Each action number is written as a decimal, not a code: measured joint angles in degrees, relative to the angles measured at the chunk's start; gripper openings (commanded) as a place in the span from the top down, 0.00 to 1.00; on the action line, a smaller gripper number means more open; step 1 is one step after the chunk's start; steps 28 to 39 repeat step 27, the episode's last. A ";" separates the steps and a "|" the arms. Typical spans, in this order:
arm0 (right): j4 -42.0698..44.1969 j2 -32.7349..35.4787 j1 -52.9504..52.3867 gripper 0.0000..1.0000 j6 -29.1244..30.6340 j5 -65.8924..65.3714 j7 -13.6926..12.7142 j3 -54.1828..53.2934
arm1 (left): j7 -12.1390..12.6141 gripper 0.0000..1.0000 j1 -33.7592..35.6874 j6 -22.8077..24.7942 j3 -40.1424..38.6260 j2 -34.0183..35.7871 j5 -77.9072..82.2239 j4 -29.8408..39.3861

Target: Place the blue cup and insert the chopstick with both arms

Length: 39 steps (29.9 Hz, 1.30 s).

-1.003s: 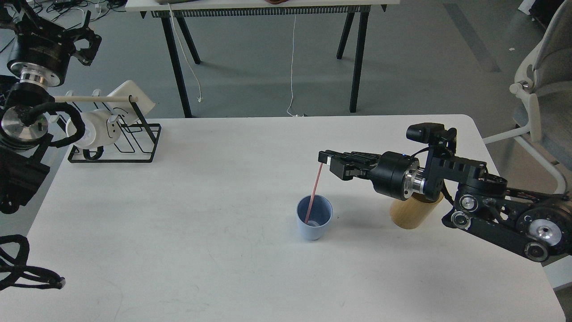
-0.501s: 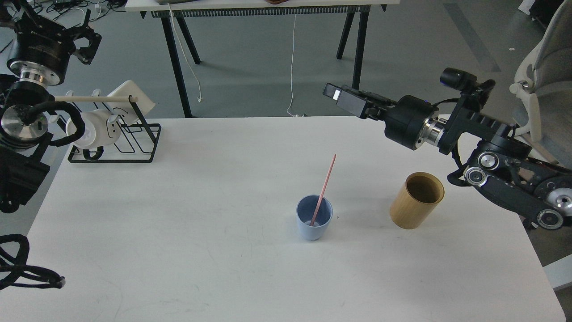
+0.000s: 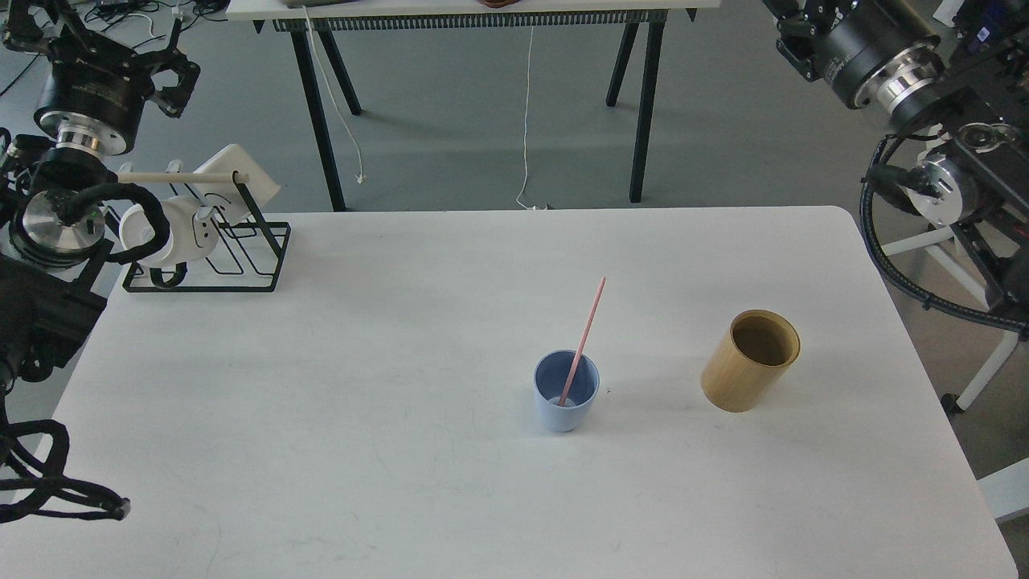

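The blue cup (image 3: 566, 396) stands upright on the white table (image 3: 402, 450), right of centre. The pink chopstick (image 3: 585, 333) stands in it, leaning up and to the right, with its lower end on the cup's bottom. Nothing holds either one. My left gripper (image 3: 100, 48) is raised at the far top left, above the wire rack, dark and open, its fingers wide apart. My right arm (image 3: 872, 44) is pulled back high at the top right, off the table. Its fingers pass beyond the top edge of the view.
A tan bamboo-coloured cylinder (image 3: 751, 362) stands open to the right of the cup. A black wire rack (image 3: 217, 257) with a wooden rod, a white mug (image 3: 169, 233) and a white piece sits at the table's back left corner. Another table's black legs (image 3: 639, 104) stand behind.
My right gripper let go of the chopstick, which now rests in the cup. The right arm rose and drew back to the top right, uncovering the tan cylinder. The left arm shifted slightly.
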State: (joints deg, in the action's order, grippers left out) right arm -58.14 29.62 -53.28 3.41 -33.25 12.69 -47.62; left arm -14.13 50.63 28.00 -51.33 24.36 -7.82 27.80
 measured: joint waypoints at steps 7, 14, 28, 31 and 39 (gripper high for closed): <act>8.66 -3.00 -0.03 0.00 3.51 16.67 -0.56 -5.62 | -0.15 0.00 -0.07 0.00 0.00 -2.12 0.00 -0.03; 15.45 -6.79 0.18 0.00 7.29 30.97 -0.70 -8.57 | -0.43 0.00 -0.06 0.00 -0.09 -3.71 -0.31 -0.83; 23.80 -11.84 1.07 0.00 16.08 42.44 -0.56 -12.06 | -0.64 0.00 1.13 0.00 -0.53 -4.48 -0.55 -2.21; 23.80 -11.84 1.07 0.00 16.08 42.44 -0.56 -12.06 | -0.64 0.00 1.13 0.00 -0.53 -4.48 -0.55 -2.21; 23.80 -11.84 1.07 0.00 16.08 42.44 -0.56 -12.06 | -0.64 0.00 1.13 0.00 -0.53 -4.48 -0.55 -2.21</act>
